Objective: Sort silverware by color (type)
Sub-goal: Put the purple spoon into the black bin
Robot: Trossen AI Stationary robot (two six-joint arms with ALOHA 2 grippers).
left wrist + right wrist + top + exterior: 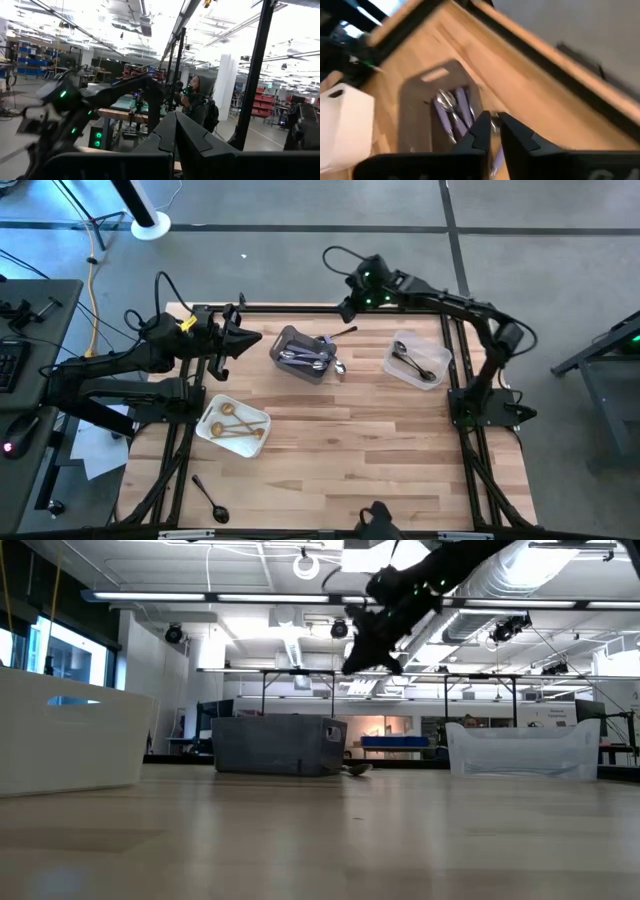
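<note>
Wood tabletop [350, 440] | R gripper [347, 307] raised at far edge, jaws a crack apart, holding nothing seen | black utensil [343, 334] just near of it, long axis left-right, beside grey bin [303, 353] | L gripper [243, 338] closed, waits left of bin; R nearer.

Overhead camera straight down, low camera level across table, both sharing grey bin [303, 352], wrist cameras forward.

arms: dark, jointed | cables: black | lights: green | left arm [130, 360]: yellow tag
</note>
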